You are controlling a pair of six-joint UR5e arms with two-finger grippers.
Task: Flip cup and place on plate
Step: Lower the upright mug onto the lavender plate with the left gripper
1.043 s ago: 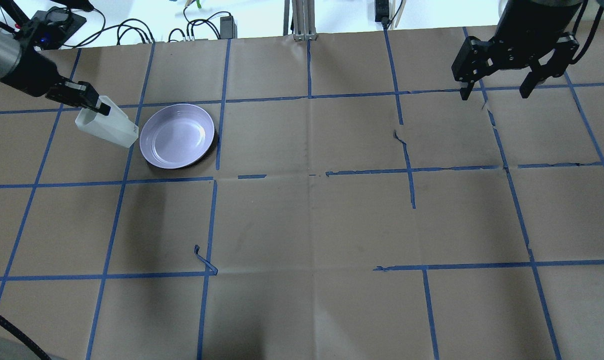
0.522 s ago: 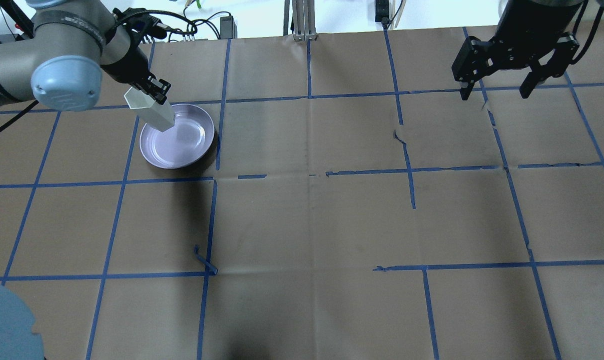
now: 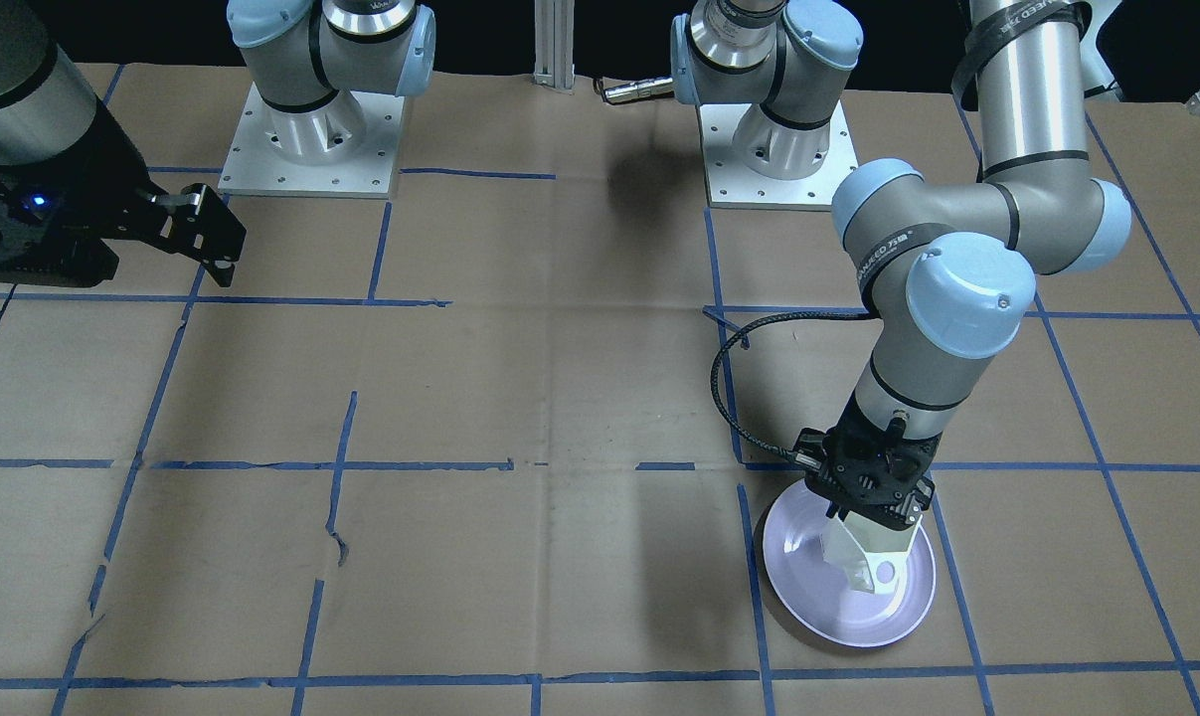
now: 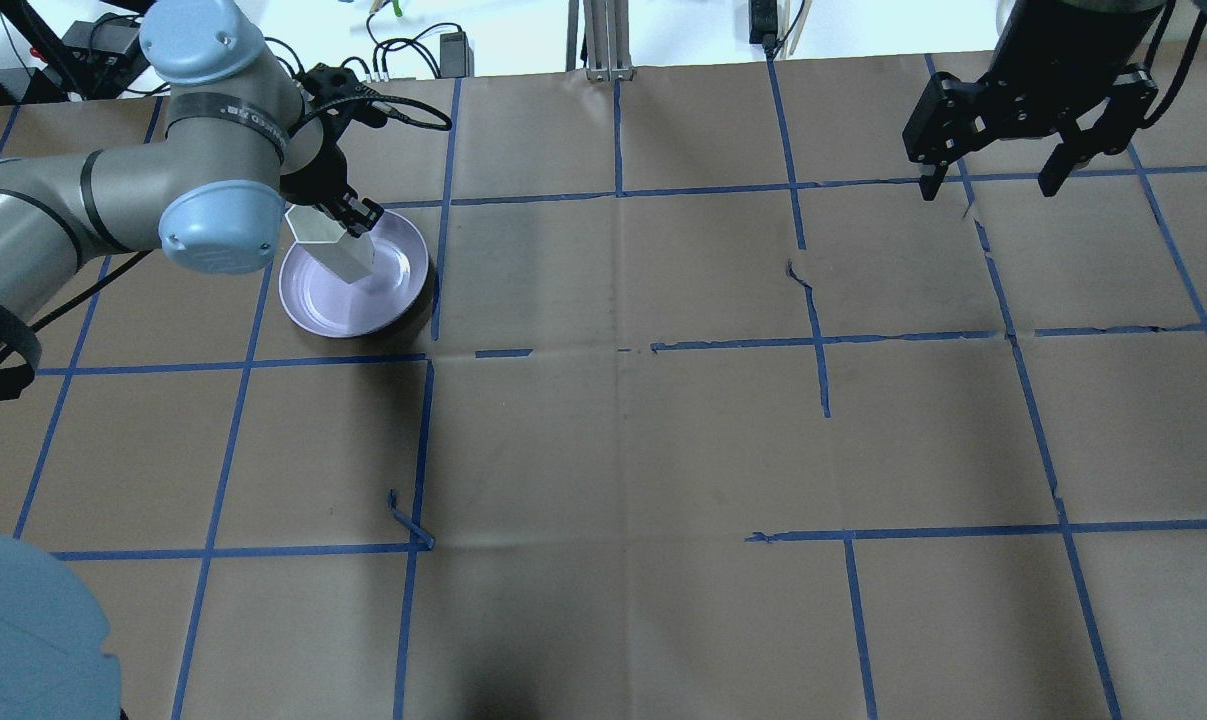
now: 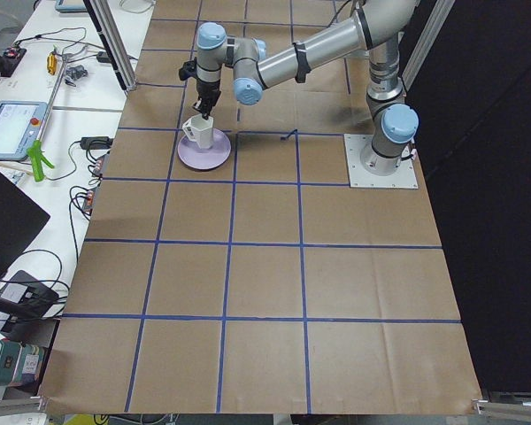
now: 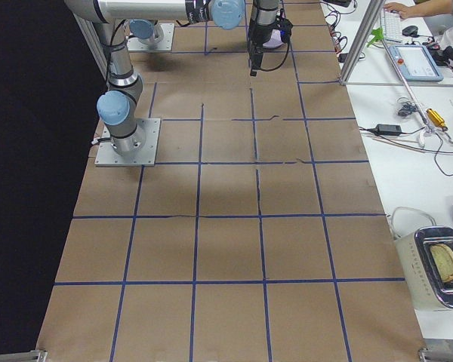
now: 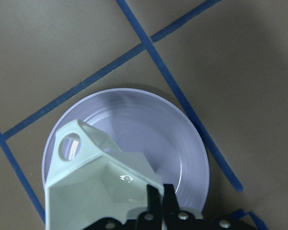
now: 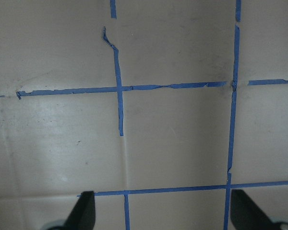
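Note:
The white faceted cup (image 4: pixel 331 248) hangs mouth-up and tilted over the pale lavender plate (image 4: pixel 393 290). My left gripper (image 4: pixel 349 214) is shut on the cup's rim wall. In the front-facing view the cup (image 3: pixel 870 559) reaches down to the plate (image 3: pixel 808 587), and I cannot tell whether they touch. The left wrist view shows the cup (image 7: pixel 96 177) with its open-frame handle over the plate (image 7: pixel 182 139). My right gripper (image 4: pixel 991 186) is open and empty, high over the far right of the table.
The brown paper table cover (image 4: pixel 623 450) carries a grid of blue tape. A loose curl of tape (image 4: pixel 410 520) sticks up at the front left. Cables and a power brick (image 4: pixel 453 50) lie beyond the far edge.
My left arm has swung the cup from left of the plate to over it, turning it from tilted sideways to mouth-up. The right arm has not moved.

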